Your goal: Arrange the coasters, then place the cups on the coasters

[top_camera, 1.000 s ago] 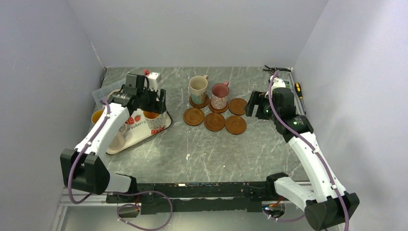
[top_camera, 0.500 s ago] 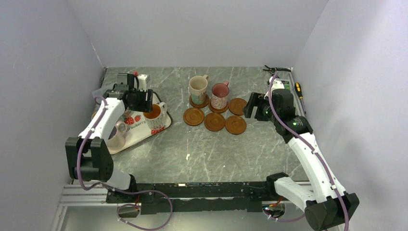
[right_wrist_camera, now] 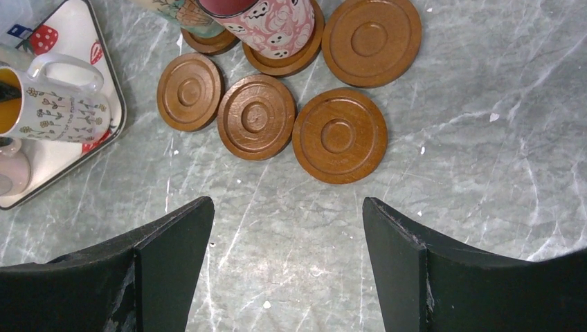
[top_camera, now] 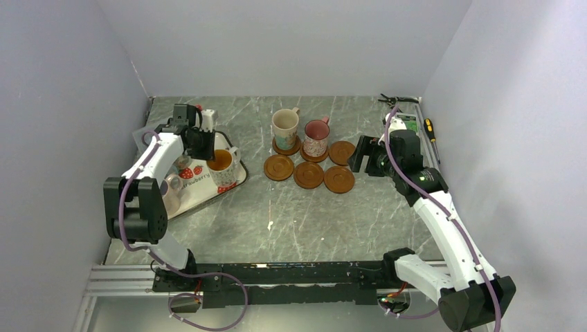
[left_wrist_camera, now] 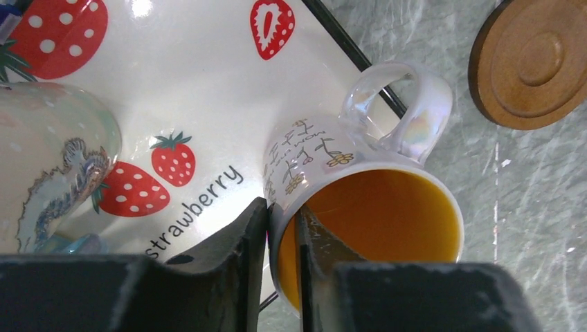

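Note:
Six brown coasters lie clustered mid-table. Four are bare, one of them (top_camera: 279, 167) nearest the tray. A cream cup (top_camera: 285, 124) and a pink cup (top_camera: 317, 135) each stand on one. On the strawberry tray (top_camera: 201, 181) stands a flower-print cup with an orange interior (left_wrist_camera: 374, 207). My left gripper (left_wrist_camera: 282, 228) is shut on its rim, one finger inside and one outside. A second patterned cup (left_wrist_camera: 48, 159) stands beside it on the tray. My right gripper (right_wrist_camera: 287, 204) hangs open over bare table, just near of the coasters (right_wrist_camera: 339, 134).
A screwdriver (top_camera: 430, 128) and pliers (top_camera: 394, 100) lie at the back right corner. Grey walls close in on the left, back and right.
My left gripper swung back over the tray and its jaws closed onto the orange-inside cup's rim. The right arm has hardly moved.

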`<control>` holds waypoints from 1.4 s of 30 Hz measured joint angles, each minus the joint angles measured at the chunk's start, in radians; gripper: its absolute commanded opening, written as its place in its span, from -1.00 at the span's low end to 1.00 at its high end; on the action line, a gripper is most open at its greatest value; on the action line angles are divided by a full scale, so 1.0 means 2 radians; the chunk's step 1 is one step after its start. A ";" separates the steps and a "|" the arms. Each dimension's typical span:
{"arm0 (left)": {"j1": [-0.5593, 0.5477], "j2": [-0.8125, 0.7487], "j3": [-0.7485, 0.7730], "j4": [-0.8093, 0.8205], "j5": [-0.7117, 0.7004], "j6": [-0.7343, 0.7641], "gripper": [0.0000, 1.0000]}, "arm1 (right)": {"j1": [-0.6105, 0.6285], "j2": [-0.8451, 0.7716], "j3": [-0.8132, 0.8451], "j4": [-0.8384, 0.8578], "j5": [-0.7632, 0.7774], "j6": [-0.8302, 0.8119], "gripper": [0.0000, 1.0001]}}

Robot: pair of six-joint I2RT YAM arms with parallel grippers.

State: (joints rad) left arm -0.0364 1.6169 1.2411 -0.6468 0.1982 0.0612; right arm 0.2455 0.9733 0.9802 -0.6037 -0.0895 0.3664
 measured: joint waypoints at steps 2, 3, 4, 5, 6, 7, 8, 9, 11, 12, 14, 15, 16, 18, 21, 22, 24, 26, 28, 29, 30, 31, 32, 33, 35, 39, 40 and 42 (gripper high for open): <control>0.001 0.000 0.000 0.000 0.002 0.003 -0.92 | 0.000 0.000 -0.003 0.000 -0.001 0.001 0.66; 0.001 0.000 0.000 -0.002 0.002 0.007 -0.94 | 0.000 0.000 -0.004 0.000 -0.001 0.002 0.66; 0.001 0.000 -0.001 0.000 -0.001 0.006 -0.94 | 0.000 0.000 -0.006 0.000 -0.001 0.002 0.66; 0.002 0.000 -0.001 0.004 0.003 0.005 -0.94 | 0.000 0.000 -0.006 0.000 -0.002 0.002 0.66; 0.002 -0.002 -0.003 0.006 0.002 0.004 -0.94 | 0.000 0.000 -0.006 0.000 -0.002 0.002 0.66; 0.001 -0.006 -0.008 0.009 -0.001 0.003 -0.95 | 0.000 0.000 -0.006 0.000 -0.003 0.002 0.66; 0.001 -0.011 -0.012 0.010 -0.002 0.003 -0.94 | 0.000 -0.001 -0.006 0.000 -0.004 0.003 0.67; 0.001 -0.019 -0.019 0.010 -0.006 0.002 -0.95 | 0.000 -0.001 -0.006 0.000 -0.005 0.003 0.71; 0.001 -0.034 -0.031 0.006 -0.015 -0.002 -0.94 | 0.000 -0.001 -0.006 0.000 -0.005 0.004 0.78; 0.001 -0.043 -0.035 0.002 -0.022 -0.008 -0.94 | 0.000 -0.001 -0.006 -0.001 -0.005 0.006 0.80; 0.001 -0.063 -0.038 -0.010 -0.034 -0.025 -0.94 | 0.000 -0.001 -0.005 -0.003 -0.005 0.006 0.81; 0.001 -0.075 -0.038 -0.016 -0.040 -0.036 -0.94 | 0.000 -0.001 -0.005 -0.005 -0.005 0.006 0.81; 0.001 -0.088 -0.038 -0.018 -0.045 -0.047 -0.94 | 0.000 0.000 -0.004 -0.009 -0.004 0.006 0.81; 0.001 -0.111 -0.038 -0.019 -0.050 -0.070 -0.94 | 0.000 0.002 0.000 -0.017 -0.004 0.006 0.80; -0.006 -0.148 -0.038 -0.028 -0.064 -0.109 -0.94 | 0.001 0.002 0.006 -0.023 -0.004 0.012 0.78; -0.014 -0.159 -0.037 -0.033 -0.075 -0.121 -0.94 | 0.004 0.002 0.008 -0.023 -0.004 0.015 0.78; -0.037 -0.173 -0.037 -0.042 -0.097 -0.140 -0.94 | 0.010 0.004 0.014 -0.023 -0.004 0.027 0.76; -0.072 -0.178 -0.037 -0.052 -0.116 -0.159 -0.95 | 0.022 0.008 0.019 -0.023 -0.004 0.038 0.75; -0.110 -0.177 -0.034 -0.065 -0.130 -0.178 -0.94 | 0.046 0.014 0.021 -0.018 -0.003 0.053 0.75; -0.126 -0.176 -0.034 -0.071 -0.134 -0.187 -0.94 | 0.059 0.016 0.021 -0.016 0.000 0.059 0.75; -0.143 -0.175 -0.033 -0.076 -0.138 -0.198 -0.94 | 0.080 0.021 0.022 -0.014 0.006 0.068 0.75; -0.154 -0.175 -0.033 -0.078 -0.140 -0.205 -0.94 | 0.097 0.027 0.023 -0.013 0.009 0.074 0.75; -0.171 -0.173 -0.033 -0.081 -0.142 -0.216 -0.94 | 0.120 0.035 0.026 -0.009 0.015 0.082 0.75; -0.181 -0.171 -0.033 -0.082 -0.145 -0.226 -0.94 | 0.140 0.044 0.029 -0.004 0.018 0.090 0.75; -0.205 -0.165 -0.032 -0.083 -0.152 -0.245 -0.94 | 0.176 0.062 0.034 0.008 0.025 0.104 0.71; -0.250 -0.141 -0.030 -0.083 -0.174 -0.280 -0.94 | 0.234 0.099 0.045 0.026 0.055 0.132 0.64; -0.263 -0.134 -0.030 -0.083 -0.181 -0.290 -0.94 | 0.248 0.110 0.051 0.027 0.063 0.138 0.62; -0.284 -0.125 -0.031 -0.083 -0.188 -0.304 -0.94 | 0.268 0.130 0.062 0.029 0.079 0.145 0.59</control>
State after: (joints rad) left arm -0.6052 1.3666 1.1801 -0.8124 -0.1783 -0.5476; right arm 0.7807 1.2339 1.1038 -0.5465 0.0689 0.6563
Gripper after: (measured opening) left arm 0.075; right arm 0.819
